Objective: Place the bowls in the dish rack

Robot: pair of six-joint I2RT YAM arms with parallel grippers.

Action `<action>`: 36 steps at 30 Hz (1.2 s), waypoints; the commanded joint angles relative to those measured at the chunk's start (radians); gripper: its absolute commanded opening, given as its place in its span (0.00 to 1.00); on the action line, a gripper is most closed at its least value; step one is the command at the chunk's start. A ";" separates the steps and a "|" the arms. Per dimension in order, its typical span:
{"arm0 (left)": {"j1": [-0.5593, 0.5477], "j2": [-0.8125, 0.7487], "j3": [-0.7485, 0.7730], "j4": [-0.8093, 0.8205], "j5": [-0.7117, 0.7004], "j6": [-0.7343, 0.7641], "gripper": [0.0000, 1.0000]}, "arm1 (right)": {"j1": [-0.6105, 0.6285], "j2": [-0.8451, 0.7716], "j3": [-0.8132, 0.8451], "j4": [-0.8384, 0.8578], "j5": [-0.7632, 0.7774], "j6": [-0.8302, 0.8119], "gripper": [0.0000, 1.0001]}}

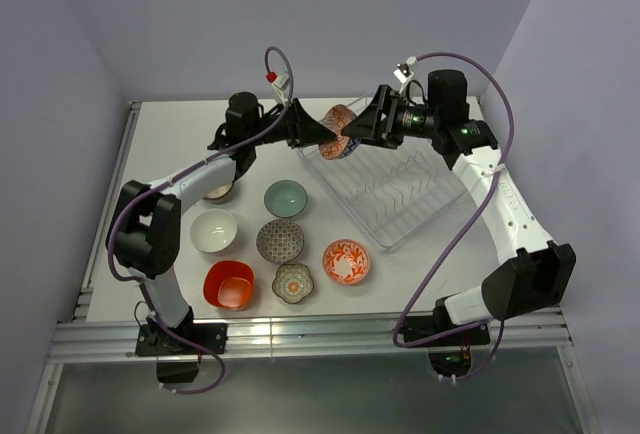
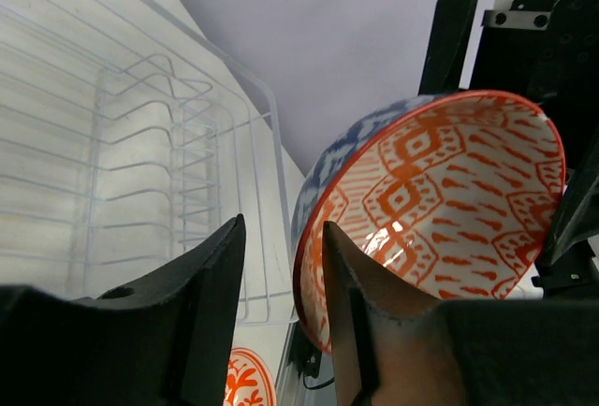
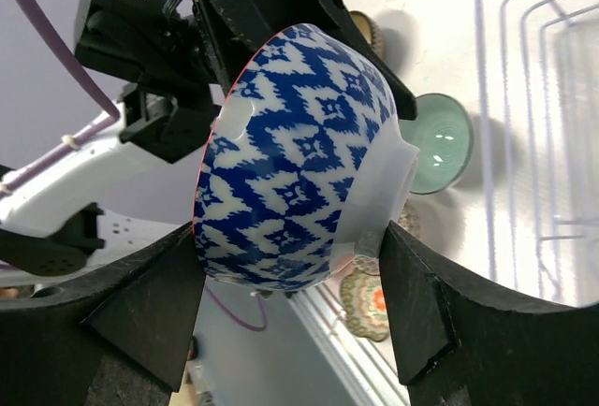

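My R gripper (image 3: 290,254) clamps blue zigzag bowl (image 3: 299,149); L gripper (image 2: 281,233) jaws apart at rim. Slide L gripper clear w/o nudging, then into dish rack (image 1: 405,199).

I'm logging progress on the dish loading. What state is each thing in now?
Dish rack: no bowl seen in it.
Blue zigzag bowl: held on its side above the rack.
Right gripper: shut on that bowl.
Left gripper: open around its rim.
White bowl, red bowl, teal bowl, grey-brown bowl, flower bowl, orange patterned bowl: upright on the table.
Brown bowl: mostly hidden under the left arm.
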 commanded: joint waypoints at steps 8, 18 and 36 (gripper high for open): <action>0.016 -0.094 0.027 -0.134 0.014 0.118 0.56 | -0.060 -0.098 0.038 -0.168 0.004 -0.279 0.00; 0.073 -0.183 0.106 -0.515 -0.088 0.440 1.00 | -0.091 -0.170 0.011 -0.517 0.215 -0.691 0.00; 0.140 -0.298 0.060 -0.625 -0.194 0.552 0.99 | -0.022 -0.199 -0.190 -0.535 0.447 -0.806 0.00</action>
